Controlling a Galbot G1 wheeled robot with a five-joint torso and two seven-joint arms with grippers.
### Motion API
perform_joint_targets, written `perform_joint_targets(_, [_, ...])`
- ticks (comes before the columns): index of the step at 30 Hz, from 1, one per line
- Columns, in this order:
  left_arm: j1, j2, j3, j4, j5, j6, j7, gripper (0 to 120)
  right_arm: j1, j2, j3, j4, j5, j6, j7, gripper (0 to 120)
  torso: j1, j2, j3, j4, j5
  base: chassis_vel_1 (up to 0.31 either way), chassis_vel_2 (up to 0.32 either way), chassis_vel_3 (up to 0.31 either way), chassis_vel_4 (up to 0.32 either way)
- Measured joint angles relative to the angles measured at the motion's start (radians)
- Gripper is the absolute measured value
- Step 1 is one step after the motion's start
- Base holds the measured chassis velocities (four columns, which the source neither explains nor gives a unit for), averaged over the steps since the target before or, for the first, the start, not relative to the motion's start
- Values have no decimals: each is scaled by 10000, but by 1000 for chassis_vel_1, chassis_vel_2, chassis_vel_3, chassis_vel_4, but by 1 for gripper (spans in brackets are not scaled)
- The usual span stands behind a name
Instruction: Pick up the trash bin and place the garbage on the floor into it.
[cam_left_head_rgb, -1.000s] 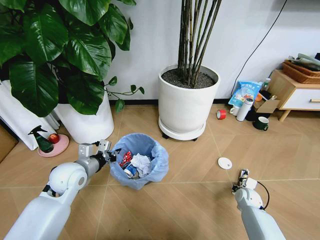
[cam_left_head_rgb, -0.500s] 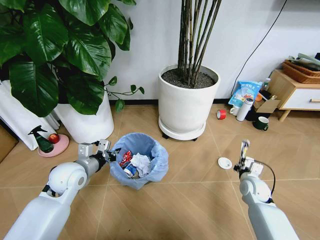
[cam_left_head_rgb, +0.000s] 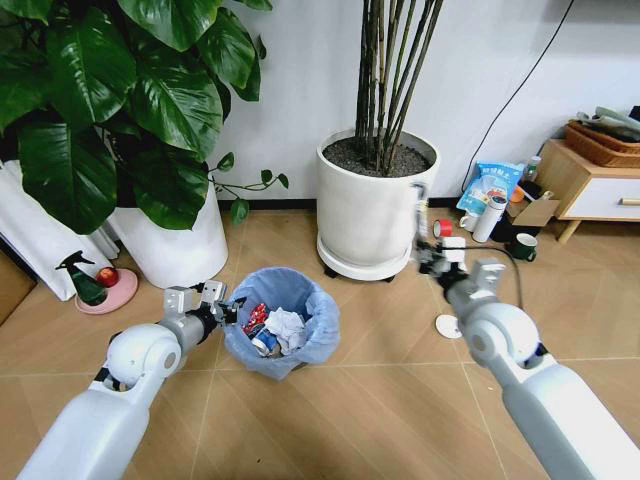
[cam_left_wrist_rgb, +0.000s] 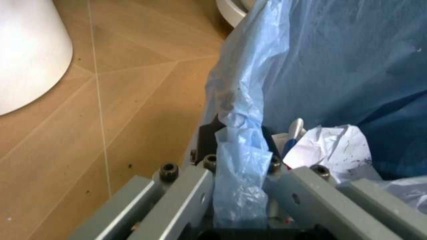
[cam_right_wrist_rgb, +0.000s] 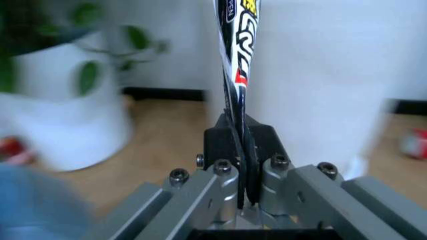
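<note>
- Since a second ago the right gripper (cam_left_head_rgb: 421, 250) has swung up from low near the floor and across toward the robot's left, and now rides in front of the big white plant pot (cam_left_head_rgb: 372, 215) holding the bamboo-like stems; the left arm has barely shifted.
- That gripper is clamped on a thin flat wrapper (cam_right_wrist_rgb: 235, 55) with black, yellow and red print, which stands upright out of the closed fingers (cam_right_wrist_rgb: 220, 192).
- Small round trash bin lined with crinkly light blue plastic bag (cam_left_head_rgb: 285, 320) sits on the tan floor tiles, below the right gripper and off toward the left arm, well apart from it.
- Left gripper (cam_left_head_rgb: 222, 308) is at the bin's rim, on the side nearest that arm, its jaws pinched together on a fold of the blue liner (cam_left_wrist_rgb: 241, 165) and the dark rim beneath.
- Already inside the bin: crumpled white paper wad (cam_left_head_rgb: 283, 327), a red wrapper (cam_left_head_rgb: 252, 314) and a blue-white carton (cam_left_head_rgb: 262, 342).
- Left on the floor: a white disc (cam_left_head_rgb: 448, 326), lying below the right gripper and partly behind the right arm.
- My judgement: the task is well along, with the held wrapper yet to be carried over the bin and dropped, and the disc still to collect.
</note>
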Motion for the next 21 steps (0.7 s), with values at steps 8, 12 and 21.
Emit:
perform_joint_targets(8, [-347, -67, 275, 379, -22, 0, 63, 0, 2315, 221, -2943, 27, 920, 109, -138, 0, 0, 0, 0, 2, -3, 0, 0, 0, 0])
perform_joint_targets(12, [-625, -163, 360, 606, -215, 0, 63, 0, 2916, 655, -4105, -154, 1147, 100, -44, 0, 0, 0, 1, 2, -2, 0, 0, 0, 0])
perform_joint_targets(21, [-929, -91, 414, 853, -438, 0, 88, 0, 2937, 1144, -4977, -718, 841, 7, 28, 0, 0, 0, 0, 0, 0, 0, 0, 0, 0])
